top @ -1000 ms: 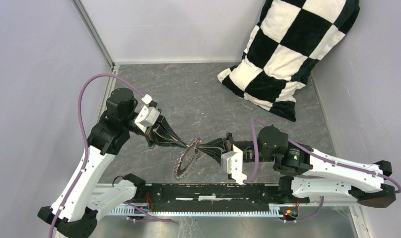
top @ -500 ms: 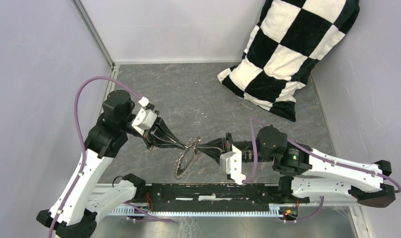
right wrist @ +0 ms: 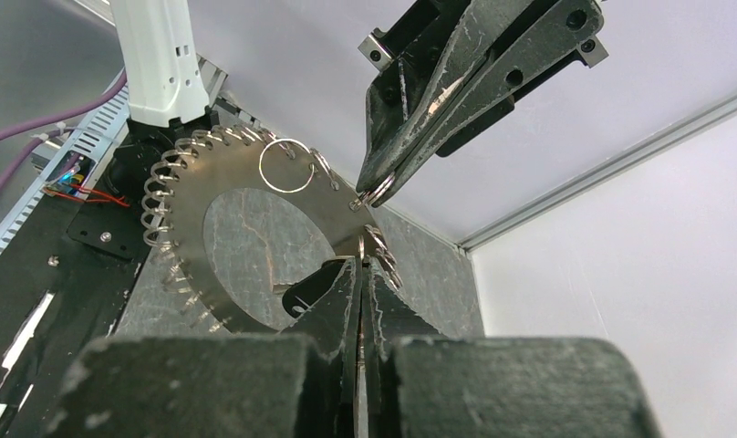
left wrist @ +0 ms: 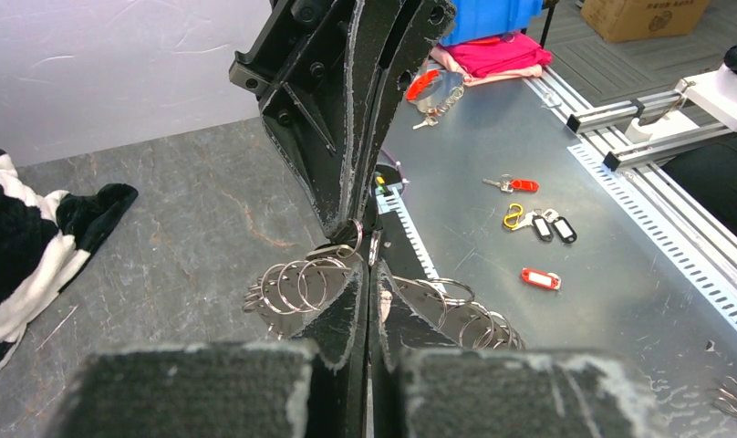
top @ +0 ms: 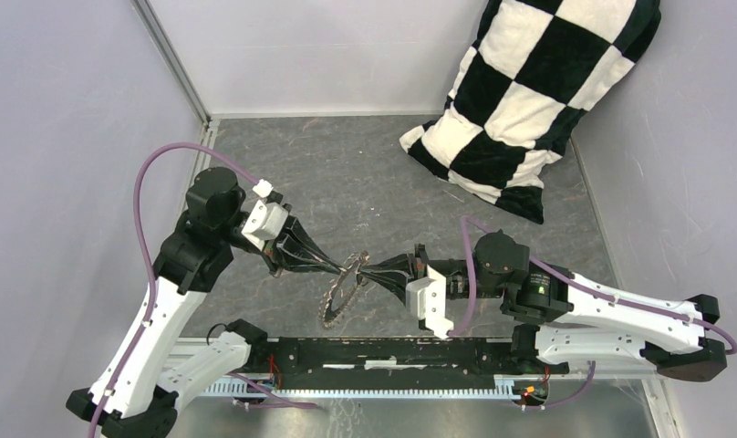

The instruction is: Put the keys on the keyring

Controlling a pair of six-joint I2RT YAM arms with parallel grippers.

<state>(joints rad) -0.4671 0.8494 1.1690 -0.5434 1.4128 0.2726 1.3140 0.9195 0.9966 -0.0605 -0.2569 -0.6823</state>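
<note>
left gripper (top: 344, 267), right gripper (top: 364, 271) pinching keyring (top: 331, 308), apparently

Seeing black-and-white checks on the cushion (top: 529, 100), grey veined marbling on the tabletop (top: 365, 173), purple on the arm cable (top: 137, 201), dull silver on the keyring (right wrist: 182, 228), bright red on the key tag (left wrist: 540, 278).

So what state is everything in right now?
left gripper: shut on a small ring at the keyring's top rim.
right gripper: shut on the same rim, just beside the left.
keyring: up on edge, tilted, pinched by both grippers.
pillow: propped against the far right wall, untouched.
</note>
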